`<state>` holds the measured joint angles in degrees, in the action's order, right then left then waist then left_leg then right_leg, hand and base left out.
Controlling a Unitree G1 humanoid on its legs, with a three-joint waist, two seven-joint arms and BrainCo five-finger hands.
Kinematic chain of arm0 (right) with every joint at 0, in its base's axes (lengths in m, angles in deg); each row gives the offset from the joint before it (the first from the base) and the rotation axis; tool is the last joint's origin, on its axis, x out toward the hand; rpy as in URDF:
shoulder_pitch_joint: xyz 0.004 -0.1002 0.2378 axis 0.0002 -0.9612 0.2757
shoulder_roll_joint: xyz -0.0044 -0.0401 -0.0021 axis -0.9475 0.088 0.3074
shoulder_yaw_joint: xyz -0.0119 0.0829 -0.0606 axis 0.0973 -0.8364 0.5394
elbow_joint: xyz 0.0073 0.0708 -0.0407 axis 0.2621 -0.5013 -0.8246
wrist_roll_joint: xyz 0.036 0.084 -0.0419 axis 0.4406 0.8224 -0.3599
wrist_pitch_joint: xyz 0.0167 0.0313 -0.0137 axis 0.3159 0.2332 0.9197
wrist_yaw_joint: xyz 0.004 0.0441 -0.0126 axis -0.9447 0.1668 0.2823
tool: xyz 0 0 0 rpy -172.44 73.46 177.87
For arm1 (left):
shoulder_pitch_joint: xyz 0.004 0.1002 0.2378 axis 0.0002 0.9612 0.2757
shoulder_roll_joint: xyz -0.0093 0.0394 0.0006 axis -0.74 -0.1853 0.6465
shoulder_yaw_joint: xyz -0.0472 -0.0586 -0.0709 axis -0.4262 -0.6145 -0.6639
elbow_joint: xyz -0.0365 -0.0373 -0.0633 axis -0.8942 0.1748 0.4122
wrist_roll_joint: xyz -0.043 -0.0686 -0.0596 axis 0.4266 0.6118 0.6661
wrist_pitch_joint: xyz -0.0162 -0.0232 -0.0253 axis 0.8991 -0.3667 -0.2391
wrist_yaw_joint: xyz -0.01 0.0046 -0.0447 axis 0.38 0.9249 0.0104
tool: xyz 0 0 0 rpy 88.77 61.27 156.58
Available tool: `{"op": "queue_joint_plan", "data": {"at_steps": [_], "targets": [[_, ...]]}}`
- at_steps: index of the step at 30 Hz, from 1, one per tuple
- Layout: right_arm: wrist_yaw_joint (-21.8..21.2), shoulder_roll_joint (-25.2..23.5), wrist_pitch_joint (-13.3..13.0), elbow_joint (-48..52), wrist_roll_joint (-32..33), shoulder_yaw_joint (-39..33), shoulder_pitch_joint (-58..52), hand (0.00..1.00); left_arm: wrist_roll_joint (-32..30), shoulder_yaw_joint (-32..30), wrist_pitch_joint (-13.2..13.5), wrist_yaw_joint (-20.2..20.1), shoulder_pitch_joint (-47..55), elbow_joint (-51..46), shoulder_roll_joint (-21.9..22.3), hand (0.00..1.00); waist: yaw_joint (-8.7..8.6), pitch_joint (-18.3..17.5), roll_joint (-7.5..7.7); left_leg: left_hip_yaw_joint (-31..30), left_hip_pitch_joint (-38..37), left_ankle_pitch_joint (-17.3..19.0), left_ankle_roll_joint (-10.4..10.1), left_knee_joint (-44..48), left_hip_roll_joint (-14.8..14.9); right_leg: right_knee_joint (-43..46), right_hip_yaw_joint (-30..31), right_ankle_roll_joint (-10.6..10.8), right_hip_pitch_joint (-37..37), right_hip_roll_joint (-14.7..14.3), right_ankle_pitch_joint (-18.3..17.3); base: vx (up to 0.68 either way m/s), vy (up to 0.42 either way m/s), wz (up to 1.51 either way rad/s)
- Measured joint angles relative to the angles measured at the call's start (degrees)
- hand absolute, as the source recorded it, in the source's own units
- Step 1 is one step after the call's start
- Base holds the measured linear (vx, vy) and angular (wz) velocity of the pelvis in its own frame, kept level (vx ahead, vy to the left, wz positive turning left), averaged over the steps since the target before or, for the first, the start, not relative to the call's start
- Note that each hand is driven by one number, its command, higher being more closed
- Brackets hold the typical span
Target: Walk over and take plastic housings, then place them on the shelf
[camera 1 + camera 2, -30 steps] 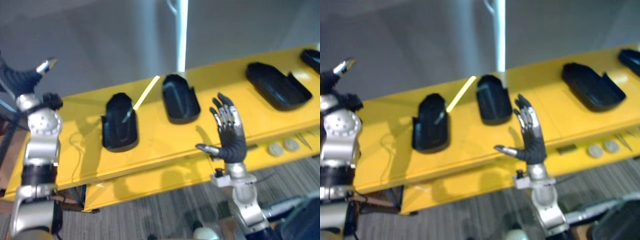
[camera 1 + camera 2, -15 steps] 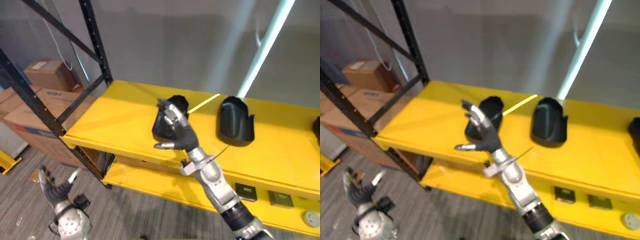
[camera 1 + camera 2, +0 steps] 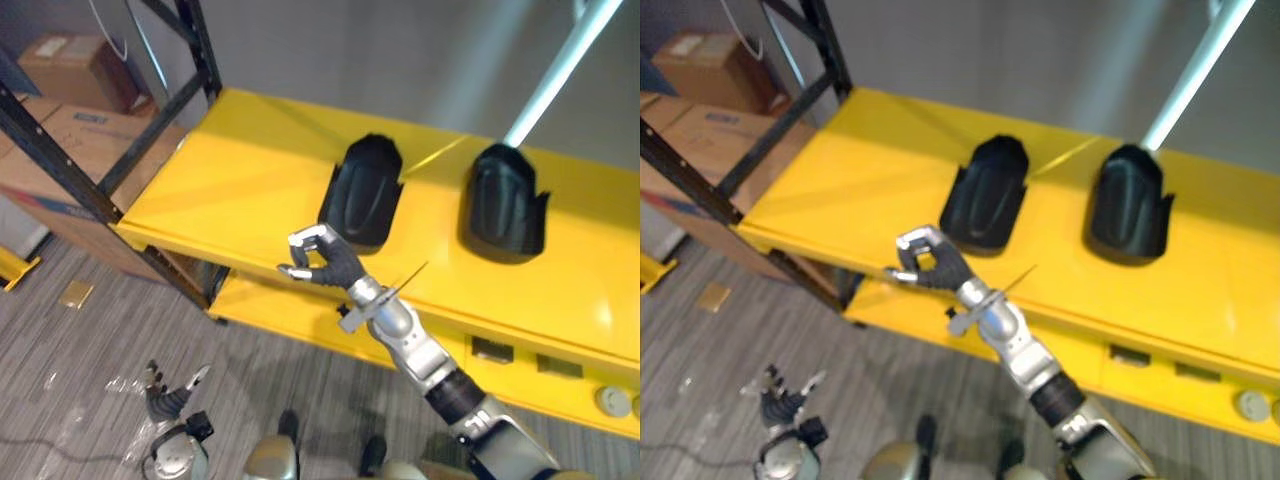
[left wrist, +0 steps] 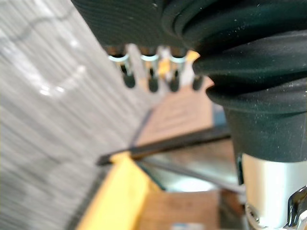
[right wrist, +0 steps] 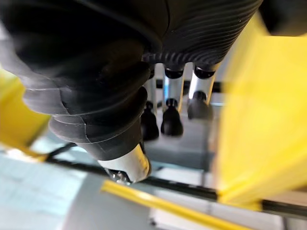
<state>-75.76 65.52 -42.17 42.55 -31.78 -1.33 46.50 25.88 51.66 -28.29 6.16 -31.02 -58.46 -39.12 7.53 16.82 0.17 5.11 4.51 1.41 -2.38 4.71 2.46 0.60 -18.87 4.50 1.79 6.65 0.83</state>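
Curling up now, the right hand (image 3: 322,262), spread wide half a second ago, is pinching thumb to fingertip on nothing at all. Down low, the left hand (image 3: 168,398) is hanging over the carpet, fingers loose and empty. The right is hovering just short of the yellow shelf's (image 3: 230,170) front edge. The nearer plastic housing (image 3: 364,192) is lying just beyond it, slightly to the robot's right, long axis running away from the edge, open end facing the hand. So the right is much the nearer, and I'd say it's needing to reopen and reach forward. A second housing (image 3: 506,203) is sitting further right.
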Motion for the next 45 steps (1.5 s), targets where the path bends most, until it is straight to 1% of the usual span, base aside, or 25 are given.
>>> {"op": "queue_joint_plan", "data": {"at_steps": [2,3,7,9,14,17,22,27,32,34,35,38,45], "targets": [[0.4,0.5,0.1,-0.3,0.0,-0.6,0.1,1.00,0.4,1.1,0.0,-0.2,0.1,2.0,-0.3,0.00,0.17,0.3,0.10,-0.1,0.8,0.0,0.0,0.1,0.0,0.0,0.0,0.0,-0.7,0.0,0.0,0.03,0.004,0.03],[0.4,0.5,0.1,-0.3,0.0,-1.1,0.6,1.00,0.6,1.9,0.0,-0.7,0.1,2.1,-0.3,0.00,0.25,1.0,0.00,0.0,0.8,0.0,0.0,0.3,0.0,0.0,0.0,0.0,-0.7,0.1,0.0,0.04,0.009,0.01],[1.4,0.5,0.3,-2.9,0.0,-1.6,3.5,1.00,2.5,3.7,0.2,-1.7,-0.1,2.1,-0.7,0.00,0.27,1.9,-0.39,0.0,1.6,0.1,0.0,1.3,0.0,0.2,0.0,0.0,-0.9,0.1,0.0,0.01,0.005,0.02],[1.8,0.5,0.3,-3.1,0.0,-2.0,4.0,1.00,2.6,4.1,0.7,-2.1,-0.1,2.1,-1.1,0.00,0.27,3.1,-0.80,0.1,1.6,0.4,-0.1,1.8,0.1,0.5,0.1,-0.1,-0.9,0.1,-0.1,0.00,0.000,0.00],[4.0,0.4,0.3,-4.9,-1.3,-3.8,4.0,1.00,2.8,4.5,1.0,-3.0,-0.1,2.4,-1.9,0.00,0.21,4.9,-1.06,0.2,1.7,0.4,0.0,2.0,0.2,1.5,0.1,-0.4,-1.4,0.2,-0.4,-0.03,0.000,-0.02],[4.6,0.4,0.3,-6.7,-2.2,-5.8,4.2,1.00,4.7,6.1,1.0,-3.4,-0.2,2.5,-2.1,0.00,0.21,5.6,-1.54,0.3,1.8,0.4,0.0,2.1,0.2,2.1,0.1,-0.5,-1.8,0.3,-0.5,-0.01,-0.001,-0.01],[5.0,0.5,0.0,-8.5,-2.2,-7.6,4.8,1.00,4.9,7.2,1.0,-3.7,-0.2,2.5,-2.0,0.00,0.16,5.8,-1.73,0.3,1.9,0.4,0.0,2.0,0.4,3.7,0.1,-0.5,-2.7,0.4,-1.6,0.00,0.000,0.00],[5.4,1.0,-0.2,-9.1,-2.2,-8.0,7.2,1.00,6.7,8.6,1.0,-3.7,-0.5,2.4,-2.0,0.00,-0.09,7.1,-2.78,0.3,1.7,0.4,0.0,1.9,0.5,4.7,0.1,-0.6,-3.0,0.5,-2.3,0.00,0.000,0.00],[7.8,1.0,-2.4,-14.3,-2.3,-8.3,12.4,1.00,7.1,9.2,1.0,-3.8,-0.5,2.3,-2.0,0.00,-0.04,7.4,-3.26,0.1,1.6,0.3,-0.1,1.9,0.4,7.2,0.0,-0.6,-3.9,0.9,-3.7,0.00,-0.007,0.02],[8.0,1.0,-3.0,-16.0,-2.4,-9.2,14.2,1.00,7.1,10.5,1.0,-3.8,-0.5,2.2,-2.0,0.00,0.19,7.6,-3.75,0.0,1.6,0.3,-0.2,1.9,0.4,8.0,-0.1,-0.6,-4.3,1.2,-4.2,0.00,-0.007,0.02],[8.8,1.0,-3.1,-17.2,-2.3,-10.1,15.4,1.00,7.1,11.0,1.0,-3.9,-0.5,2.1,-1.9,0.00,0.38,7.8,-4.12,0.0,1.6,0.2,-0.2,1.8,0.3,8.6,-0.1,-0.6,-4.6,1.4,-4.5,0.00,0.000,0.00],[9.7,1.2,-4.1,-20.0,-2.2,-11.6,17.7,1.00,7.1,11.0,1.0,-4.1,-0.6,1.3,-1.9,0.00,0.81,8.3,-4.95,-0.6,1.6,0.1,-0.3,1.8,0.0,9.9,-0.7,-0.4,-4.8,1.9,-5.3,0.00,-0.010,0.09],[10.3,1.7,-4.5,-20.3,-2.2,-11.8,18.5,1.00,7.2,11.1,1.0,-4.5,-0.6,1.3,-1.8,0.00,1.12,8.4,-5.18,-1.4,1.6,0.1,-0.3,1.7,-0.1,10.8,-1.4,-0.5,-4.8,2.2,-6.2,0.03,-0.015,0.06]]}}
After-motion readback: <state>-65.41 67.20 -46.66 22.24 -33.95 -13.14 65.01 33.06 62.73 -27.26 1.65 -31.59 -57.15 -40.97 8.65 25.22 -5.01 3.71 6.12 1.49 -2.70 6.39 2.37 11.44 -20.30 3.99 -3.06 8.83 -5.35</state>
